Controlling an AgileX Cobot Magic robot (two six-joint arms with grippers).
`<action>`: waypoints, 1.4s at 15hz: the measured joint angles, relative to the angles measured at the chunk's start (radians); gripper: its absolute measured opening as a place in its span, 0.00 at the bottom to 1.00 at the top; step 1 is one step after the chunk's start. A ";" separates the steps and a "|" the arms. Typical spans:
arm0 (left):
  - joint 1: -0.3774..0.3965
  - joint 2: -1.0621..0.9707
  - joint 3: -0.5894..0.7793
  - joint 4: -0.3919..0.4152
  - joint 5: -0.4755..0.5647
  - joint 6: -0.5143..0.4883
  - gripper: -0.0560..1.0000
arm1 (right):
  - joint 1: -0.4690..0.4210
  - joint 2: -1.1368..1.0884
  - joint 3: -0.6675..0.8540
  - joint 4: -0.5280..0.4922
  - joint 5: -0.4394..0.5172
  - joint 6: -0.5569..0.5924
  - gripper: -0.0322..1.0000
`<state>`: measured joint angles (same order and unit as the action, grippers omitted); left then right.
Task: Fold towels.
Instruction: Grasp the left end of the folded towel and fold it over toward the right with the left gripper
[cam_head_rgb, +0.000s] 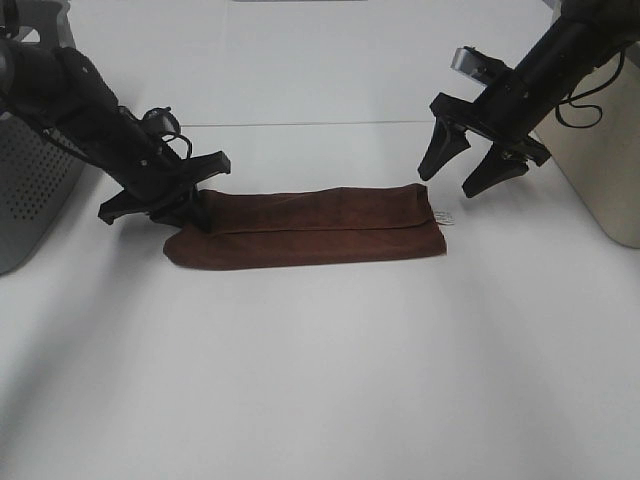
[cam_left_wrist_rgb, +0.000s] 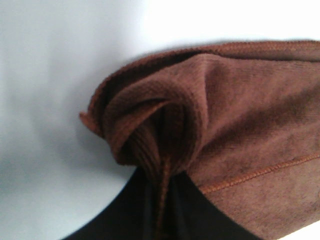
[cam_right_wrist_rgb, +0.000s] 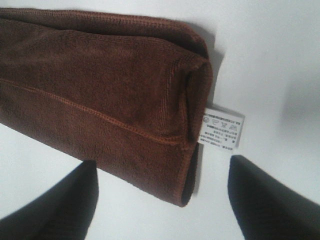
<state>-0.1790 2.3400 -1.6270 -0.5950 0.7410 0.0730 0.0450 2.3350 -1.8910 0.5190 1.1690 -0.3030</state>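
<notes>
The dark reddish-brown towel lies on the white table, folded into a long narrow strip running left to right. Its small white tag sticks out at the right end. My left gripper is shut on the towel's left end. In the left wrist view the bunched cloth is pinched between the black fingers. My right gripper is open and hovers just above and behind the right end, touching nothing. The right wrist view shows the towel's end and the tag between the spread fingers.
A grey perforated box stands at the left edge behind my left arm. A beige box stands at the right edge beside my right arm. White table surface stretches in front of the towel.
</notes>
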 joint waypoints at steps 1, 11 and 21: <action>0.002 -0.009 0.000 0.041 0.008 -0.026 0.08 | 0.000 0.000 0.000 0.000 0.000 0.000 0.70; -0.076 -0.133 -0.191 0.158 0.202 -0.211 0.08 | 0.000 0.000 0.000 0.004 0.000 0.010 0.70; -0.297 -0.007 -0.194 0.029 -0.130 -0.288 0.14 | 0.000 0.000 0.000 0.016 -0.020 0.051 0.70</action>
<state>-0.4760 2.3330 -1.8210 -0.5660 0.6110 -0.2150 0.0450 2.3350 -1.8910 0.5350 1.1490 -0.2520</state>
